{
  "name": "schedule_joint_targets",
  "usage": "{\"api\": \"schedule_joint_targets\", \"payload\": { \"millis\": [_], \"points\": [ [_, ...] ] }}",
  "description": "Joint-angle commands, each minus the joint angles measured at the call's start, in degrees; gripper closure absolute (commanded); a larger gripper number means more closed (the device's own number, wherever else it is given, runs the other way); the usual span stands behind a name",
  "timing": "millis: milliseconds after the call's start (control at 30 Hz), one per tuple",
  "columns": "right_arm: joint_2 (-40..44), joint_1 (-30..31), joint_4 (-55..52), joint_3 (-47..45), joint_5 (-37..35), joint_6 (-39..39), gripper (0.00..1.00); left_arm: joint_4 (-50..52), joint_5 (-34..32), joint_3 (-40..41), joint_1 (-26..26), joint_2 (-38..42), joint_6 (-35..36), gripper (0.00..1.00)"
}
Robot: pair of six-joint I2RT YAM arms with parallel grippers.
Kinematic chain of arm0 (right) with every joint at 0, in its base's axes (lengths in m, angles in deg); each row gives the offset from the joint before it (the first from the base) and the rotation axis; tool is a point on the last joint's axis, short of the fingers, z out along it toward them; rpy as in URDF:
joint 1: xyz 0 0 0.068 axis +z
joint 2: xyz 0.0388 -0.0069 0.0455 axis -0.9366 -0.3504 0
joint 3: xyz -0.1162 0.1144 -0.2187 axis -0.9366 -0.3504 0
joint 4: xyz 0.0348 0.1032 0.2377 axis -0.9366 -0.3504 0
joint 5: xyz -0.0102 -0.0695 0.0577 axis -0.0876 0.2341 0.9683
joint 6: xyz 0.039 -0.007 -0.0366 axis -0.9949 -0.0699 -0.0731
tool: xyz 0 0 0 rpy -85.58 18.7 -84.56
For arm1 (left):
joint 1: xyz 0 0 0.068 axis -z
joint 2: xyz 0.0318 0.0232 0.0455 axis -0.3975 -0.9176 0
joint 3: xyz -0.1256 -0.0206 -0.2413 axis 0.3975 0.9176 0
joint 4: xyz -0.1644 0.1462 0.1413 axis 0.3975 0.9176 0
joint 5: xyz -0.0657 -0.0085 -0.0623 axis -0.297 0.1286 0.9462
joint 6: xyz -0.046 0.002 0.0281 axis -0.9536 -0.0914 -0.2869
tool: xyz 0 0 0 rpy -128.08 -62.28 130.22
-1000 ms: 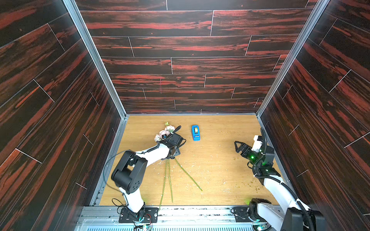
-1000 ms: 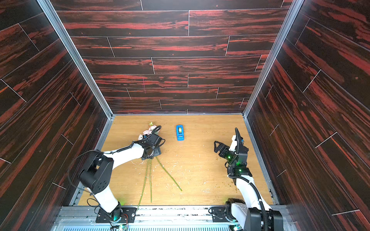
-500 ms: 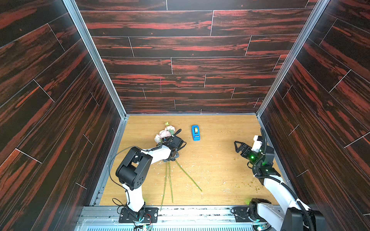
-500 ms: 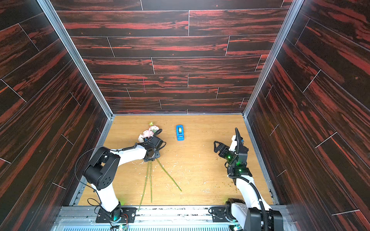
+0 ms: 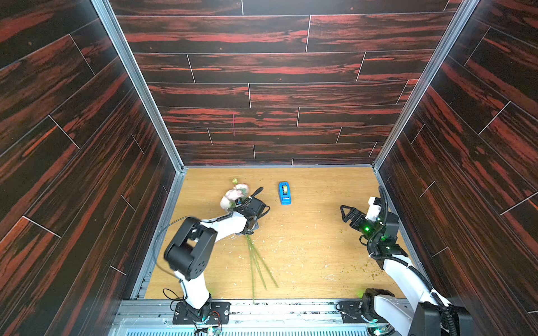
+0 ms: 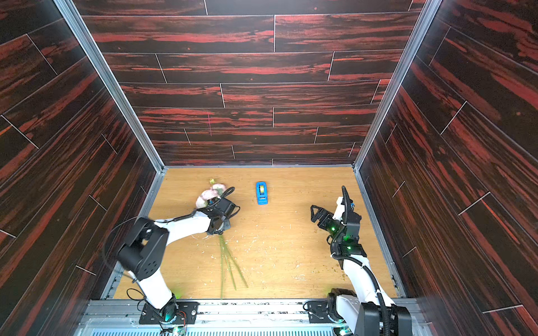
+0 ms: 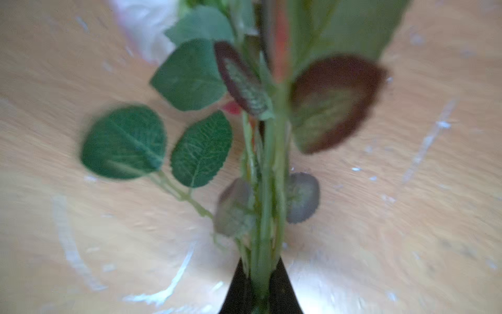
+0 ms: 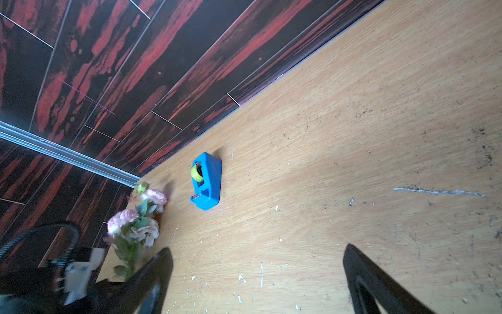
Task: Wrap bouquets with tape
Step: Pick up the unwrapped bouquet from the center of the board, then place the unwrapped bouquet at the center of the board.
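The bouquet (image 5: pixel 235 194) is found on the left part of the table (image 5: pixel 314 256), its stems (image 7: pixel 267 190) pinched between the closed fingers (image 7: pixel 284 291) of the left gripper (image 7: pixel 262 274) in the blurred left wrist view; in both top views that grip is hidden under the left arm (image 5: pixel 227 225), with only blooms (image 6: pixel 211 195) and stem ends shown. The blue tape dispenser (image 6: pixel 261 193) is set just right of the blooms, apart from them, its roll (image 8: pixel 197 172) barely made out from above. The right gripper (image 8: pixel 256 250) is held spread wide and empty, its fingers (image 8: pixel 375 285) cut off at the picture edge.
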Motion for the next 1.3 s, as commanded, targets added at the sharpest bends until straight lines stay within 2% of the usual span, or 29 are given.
{"api": "schedule_joint_targets", "payload": {
  "millis": [0, 100, 267, 300, 400, 467, 500, 567, 667, 733, 833, 933, 1067, 1267],
  "points": [
    [1.8, 0.2, 0.2, -0.7, 0.7, 0.3, 0.02, 3.3, -4.7, -2.9, -0.1, 7.9, 7.1, 1.0],
    [2.6, 0.2, -0.1, -0.6, 0.7, 0.6, 0.02, 2.8, -3.2, -3.6, 0.0, 12.6, 16.8, 1.0],
    [5.8, 0.2, -2.8, 0.8, 0.4, 1.1, 0.02, -0.2, 14.8, -3.6, 0.5, 19.3, 39.1, 1.0],
    [6.7, 0.2, -4.9, 2.0, -0.4, 1.2, 0.02, -0.4, 16.9, -3.6, 0.9, 20.1, 42.8, 1.0],
    [10.2, 0.1, -16.9, 8.9, -5.4, 2.1, 0.02, -1.7, 27.5, -2.5, 2.3, 22.1, 60.1, 1.0],
    [13.1, 0.1, -25.1, 13.7, -10.1, 2.4, 0.02, 1.7, 36.8, -3.2, 3.4, 21.8, 77.1, 1.0],
    [14.5, 0.1, -28.4, 15.8, -12.0, 2.4, 0.02, 4.0, 39.2, -4.1, 3.8, 20.9, 82.7, 1.0],
    [17.4, 0.1, -35.3, 19.8, -16.1, 2.4, 0.02, 7.7, 40.8, -8.1, 4.7, 17.2, 89.0, 1.0],
    [21.5, 0.1, -41.9, 24.6, -18.6, 3.1, 0.02, 14.7, 45.0, -15.0, 5.7, 9.7, 96.1, 1.0],
    [23.7, 0.0, -45.1, 26.9, -18.7, 3.5, 0.02, 16.1, 44.1, -19.3, 6.3, 4.3, 97.9, 1.0],
    [26.5, 0.0, -49.9, 30.0, -19.7, 3.9, 0.02, 15.4, 44.6, -24.6, 6.3, -4.0, 97.7, 1.0],
    [28.9, 0.1, -54.0, 31.8, -21.0, 4.2, 0.01, 13.3, 42.0, -29.1, 6.5, -11.0, 97.1, 1.0],
    [31.4, 0.1, -57.6, 33.6, -21.8, 4.6, 0.02, 7.1, 40.5, -32.7, 6.5, -17.1, 93.1, 1.0],
    [33.4, 0.1, -61.7, 34.6, -21.7, 5.0, 0.02, 6.2, 37.8, -39.6, 7.1, -25.2, 90.6, 1.0]
  ]
}}
